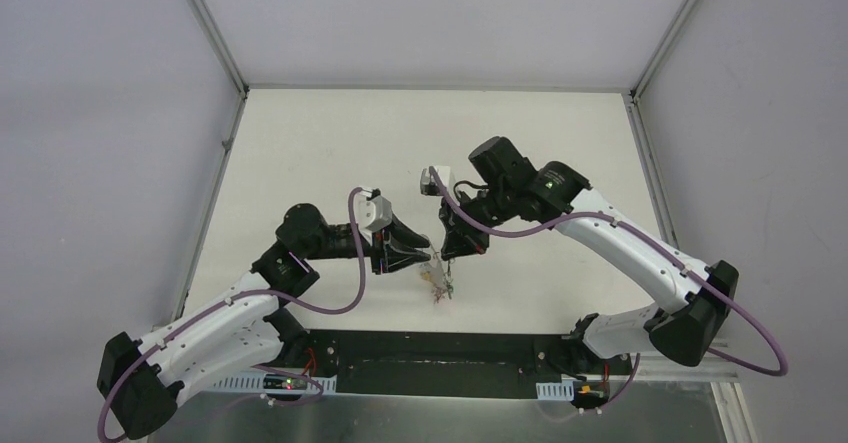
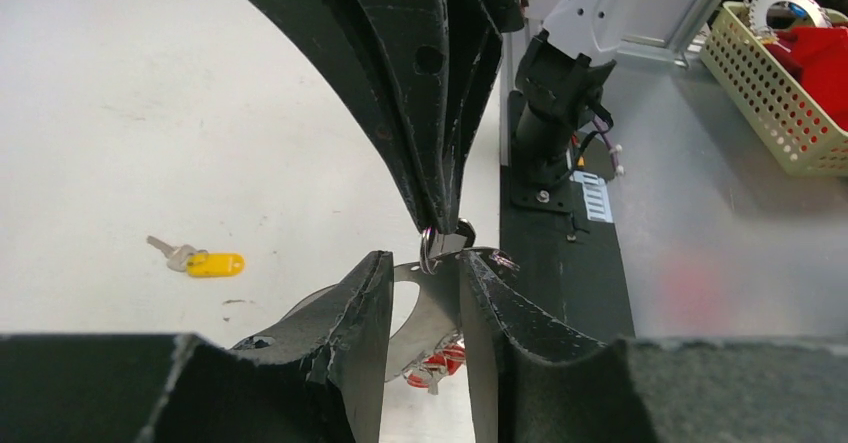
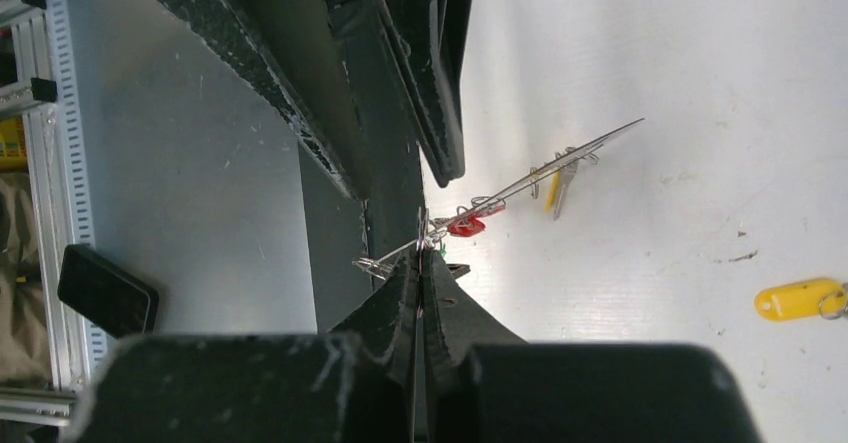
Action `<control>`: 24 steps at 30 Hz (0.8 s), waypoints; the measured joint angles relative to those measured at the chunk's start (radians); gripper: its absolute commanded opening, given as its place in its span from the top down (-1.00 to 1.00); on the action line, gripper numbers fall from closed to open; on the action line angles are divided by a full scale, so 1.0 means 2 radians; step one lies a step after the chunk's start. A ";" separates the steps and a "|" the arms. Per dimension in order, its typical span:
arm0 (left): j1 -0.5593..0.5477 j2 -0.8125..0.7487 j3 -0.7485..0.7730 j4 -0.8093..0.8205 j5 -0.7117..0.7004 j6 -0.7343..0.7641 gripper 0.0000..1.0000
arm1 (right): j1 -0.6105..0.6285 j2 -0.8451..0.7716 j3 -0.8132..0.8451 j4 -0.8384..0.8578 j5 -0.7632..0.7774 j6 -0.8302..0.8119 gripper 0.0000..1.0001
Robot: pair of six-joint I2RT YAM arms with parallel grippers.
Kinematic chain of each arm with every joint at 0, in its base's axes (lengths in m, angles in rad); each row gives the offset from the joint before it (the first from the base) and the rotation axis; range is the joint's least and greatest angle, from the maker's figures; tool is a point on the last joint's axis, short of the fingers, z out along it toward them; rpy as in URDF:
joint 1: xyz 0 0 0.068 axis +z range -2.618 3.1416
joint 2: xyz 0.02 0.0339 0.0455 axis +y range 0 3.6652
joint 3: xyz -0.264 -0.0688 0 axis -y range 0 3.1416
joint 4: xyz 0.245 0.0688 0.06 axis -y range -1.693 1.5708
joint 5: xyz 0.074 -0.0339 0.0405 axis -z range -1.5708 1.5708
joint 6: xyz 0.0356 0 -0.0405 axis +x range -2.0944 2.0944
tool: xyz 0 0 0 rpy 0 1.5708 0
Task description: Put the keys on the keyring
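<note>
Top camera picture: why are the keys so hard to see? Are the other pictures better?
Top external view: the keys are a tiny, faint cluster. Left wrist view: the yellow-tagged key is sharp, but dark fingers hide most of the keyring. Right wrist view: the keyring shows edge-on, a thin bright line.

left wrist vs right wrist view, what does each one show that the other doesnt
Left wrist only: a yellow basket and the right arm's base. Right wrist only: a flat black object and a yellow tag hanging on the keyring. Both: the keyring held aloft, a red tag, a loose yellow-tagged key on the table, the left gripper part open around the keyring, and the right gripper shut on a small ring.
</note>
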 measured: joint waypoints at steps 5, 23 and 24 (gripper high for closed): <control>-0.007 0.016 0.000 -0.006 0.009 0.002 0.44 | 0.005 0.012 0.007 -0.034 0.008 -0.010 1.00; -0.045 0.045 0.000 -0.005 0.000 0.009 0.53 | 0.010 0.012 0.007 -0.045 0.006 -0.008 1.00; -0.045 0.045 0.000 -0.005 -0.001 0.010 0.50 | 0.010 0.012 0.007 -0.046 0.006 -0.008 1.00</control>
